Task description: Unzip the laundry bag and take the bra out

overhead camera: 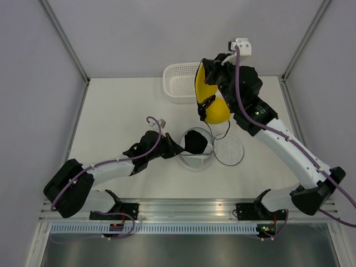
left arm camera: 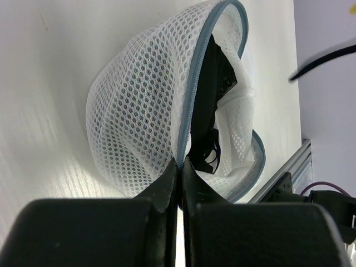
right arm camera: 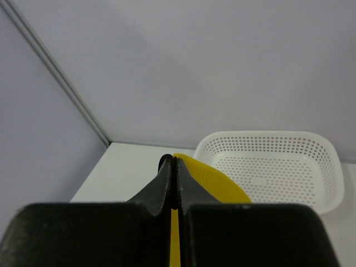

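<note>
The laundry bag (overhead camera: 229, 149) lies open in two round mesh halves at the table's middle. In the left wrist view (left arm camera: 139, 111) black fabric (left arm camera: 210, 105) shows inside it. My left gripper (overhead camera: 177, 149) is shut on the bag's grey zipper rim (left arm camera: 189, 111), low at the bag's left side. My right gripper (overhead camera: 207, 72) is shut on the edge of the yellow bra (overhead camera: 214, 105) and holds it high above the table, in front of the basket. Its thin black straps (overhead camera: 207, 107) hang down toward the bag. The yellow cup also shows in the right wrist view (right arm camera: 214, 181).
A white perforated plastic basket (overhead camera: 178, 83) stands at the back of the table, and also shows in the right wrist view (right arm camera: 278, 167). Grey walls enclose the table on three sides. A metal rail runs along the near edge (overhead camera: 183, 208).
</note>
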### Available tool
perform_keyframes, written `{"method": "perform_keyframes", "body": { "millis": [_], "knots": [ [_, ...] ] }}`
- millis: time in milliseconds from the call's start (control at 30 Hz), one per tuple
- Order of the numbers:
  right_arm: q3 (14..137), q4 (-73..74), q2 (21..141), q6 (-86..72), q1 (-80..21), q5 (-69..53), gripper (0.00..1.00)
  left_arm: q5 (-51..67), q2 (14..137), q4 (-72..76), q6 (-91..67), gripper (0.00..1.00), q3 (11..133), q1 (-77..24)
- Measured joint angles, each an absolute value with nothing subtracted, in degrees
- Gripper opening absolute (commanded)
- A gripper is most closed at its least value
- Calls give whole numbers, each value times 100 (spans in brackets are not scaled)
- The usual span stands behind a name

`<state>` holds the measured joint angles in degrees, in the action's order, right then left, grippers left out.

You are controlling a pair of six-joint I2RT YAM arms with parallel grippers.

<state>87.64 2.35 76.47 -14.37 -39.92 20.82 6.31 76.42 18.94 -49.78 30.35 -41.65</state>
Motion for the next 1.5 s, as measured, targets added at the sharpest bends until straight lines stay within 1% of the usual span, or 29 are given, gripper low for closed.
{"method": "perform_keyframes", "body": {
  "millis": [233,467,633,733,933,1133,1167,1200,1233,1267,1300,1333,1433,1500],
  "knots": [
    [9915,362,9041,-1326,-3317,1970,0,696,7662,1894,-4978,2,3048,-4163],
    [11618,362,10685,-1358,-2749,1466,0,790,7662,1896,-4978,2,3050,-4160],
    [13216,296,12195,-1551,-2460,921,0,810,7662,1896,-4978,2,3059,-4160],
    [13889,211,13006,-1667,-2320,707,1,810,7662,1896,-4978,2,3059,-4160],
    [13937,305,13889,-1951,-2108,368,0,808,7623,1896,-4978,2,3057,-4130],
    [13738,720,14223,-2040,-2025,-91,1,808,7601,1896,-4978,2,3050,-4095],
    [13736,801,14243,-2038,-2027,-126,7,805,7601,1898,-4978,2,3048,-4095],
    [13727,891,14256,-2036,-2029,-119,18,805,7601,1898,-4978,2,3046,-4095],
    [13727,967,14258,-2027,-2032,-89,35,805,7601,1909,-4978,2,3035,-4095],
    [13727,1070,14258,-2016,-2040,-12,69,808,7601,1929,-4980,2,3020,-4095],
    [13727,1155,14258,-2005,-2047,51,85,805,7601,1949,-4980,2,3000,-4095],
    [13725,1212,14258,-1942,-2053,137,98,808,7601,1964,-4980,2,2982,-4095],
    [13443,1267,14171,-1778,-2056,266,98,808,7603,1986,-4980,2,2961,-4095],
    [12895,1208,13946,-1741,-2045,311,98,810,7607,2014,-4980,2,2961,-4095]
  ]
}}
